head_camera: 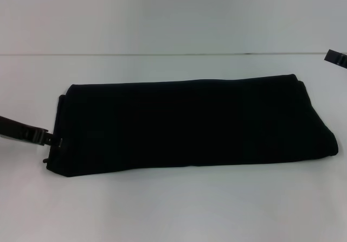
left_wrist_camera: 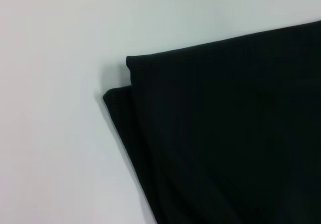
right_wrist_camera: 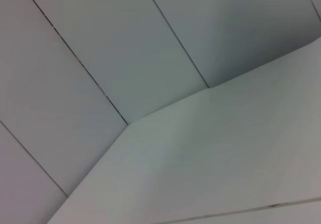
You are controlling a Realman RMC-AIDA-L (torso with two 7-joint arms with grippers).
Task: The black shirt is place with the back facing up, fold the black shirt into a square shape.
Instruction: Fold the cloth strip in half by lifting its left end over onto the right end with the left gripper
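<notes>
- The shirt [head_camera: 190,125] lies on the white desk [head_camera: 173,209], folded into a long band that runs across the middle of the head view, wider than it is deep.
- Its far edge is a smooth, slightly bowed fold; its near edge is straight and rises a little toward the right.
- At the shirt's left end two layers show, the upper one set back a touch from the lower, so a thin step of cloth sticks out there; the left wrist view shows this same stepped corner [left_wrist_camera: 128,83] lying flat on the desk.
- Around the shirt the desk is plain white, and a pale wall [head_camera: 173,14] stands behind its far edge.
- The left gripper [head_camera: 51,141] comes in low from the left edge of the head view, its dark arm sloping down to the shirt's near left corner, where its tip meets the cloth.
- Black on black there, but its jaws are part open, not pinching the cloth.
- The right gripper [head_camera: 336,58] shows only as a dark sliver at the right edge of the head view, raised and well apart from the shirt's right end; I cannot tell how its jaws stand.
- The right wrist view shows only pale panelled surfaces [right_wrist_camera: 100,58] with thin seams, and a white plane [right_wrist_camera: 225,158].
</notes>
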